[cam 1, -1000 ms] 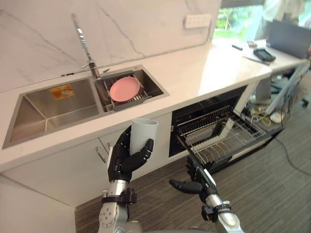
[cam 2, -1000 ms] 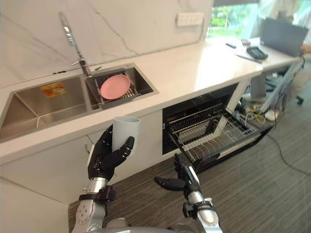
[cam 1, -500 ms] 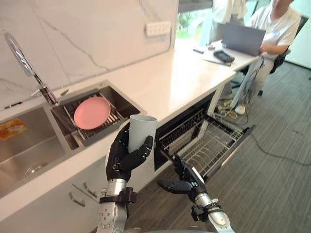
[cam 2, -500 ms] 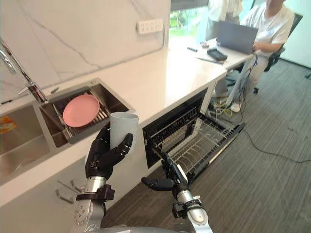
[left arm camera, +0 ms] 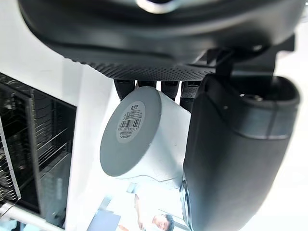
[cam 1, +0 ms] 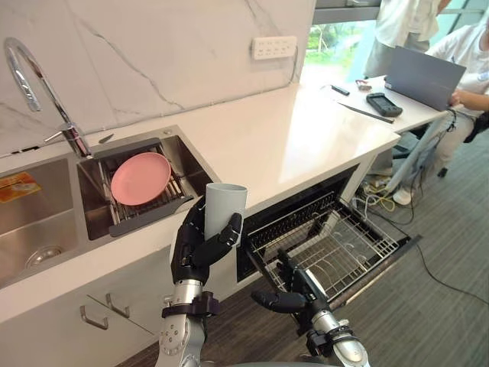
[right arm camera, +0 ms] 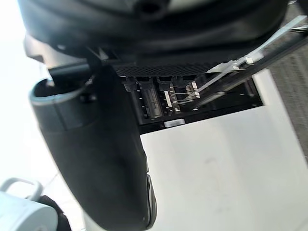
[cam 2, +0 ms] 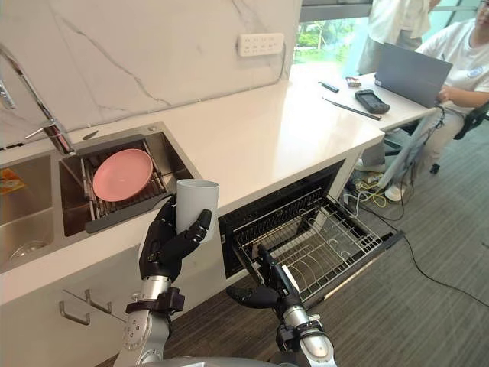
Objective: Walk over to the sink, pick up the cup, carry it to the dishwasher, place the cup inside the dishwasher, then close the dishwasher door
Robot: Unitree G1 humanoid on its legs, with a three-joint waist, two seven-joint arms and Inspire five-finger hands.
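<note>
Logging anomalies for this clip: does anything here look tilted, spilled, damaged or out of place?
Nothing stands out. The cup sits upright and intact in the left hand, the dishwasher rack is pulled out, the pink plate lies in the sink, and the right hand is open and empty.

One cup (cam 1: 225,210); one plate (cam 1: 140,177); one laptop (cam 1: 424,76)

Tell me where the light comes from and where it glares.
Left eye view: daylight enters through the window, glaring on the white counter near it; the open dishwasher is dark inside. Left wrist view: surroundings behind the cup wash out white.
</note>
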